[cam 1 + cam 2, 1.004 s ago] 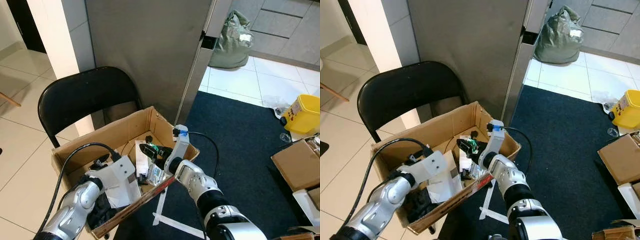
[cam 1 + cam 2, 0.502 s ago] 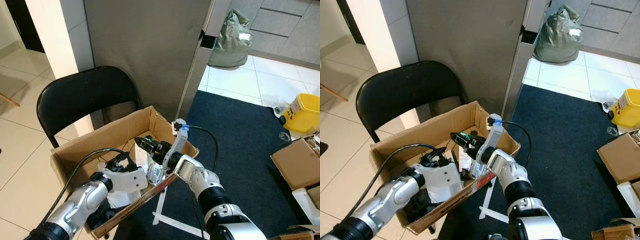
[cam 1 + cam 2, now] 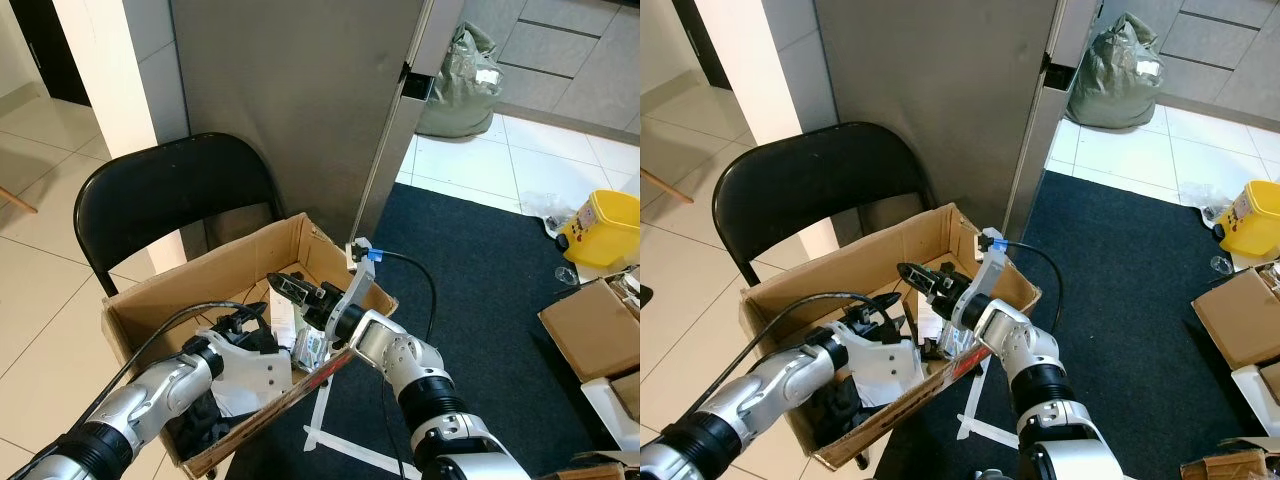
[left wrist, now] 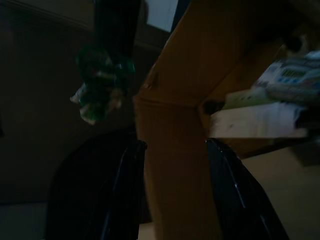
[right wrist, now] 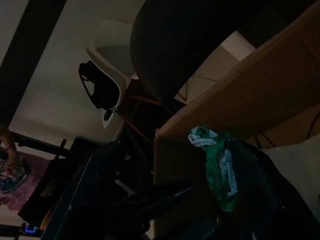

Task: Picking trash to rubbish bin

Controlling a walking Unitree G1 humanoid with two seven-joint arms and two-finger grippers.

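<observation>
While our right gripper is open with a green wrapper clinging to one finger above the cardboard box, our left gripper, fingers apart at its 9 o'clock, waits; the wrapper has yet to come off.

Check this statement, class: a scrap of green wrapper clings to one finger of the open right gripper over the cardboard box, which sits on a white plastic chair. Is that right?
One detail is wrong. The cardboard box sits on a black folding chair, not a white plastic one; the left eye view shows it. The rest stands: the scrap of green wrapper clings to one finger of the open right gripper over the box.
</observation>
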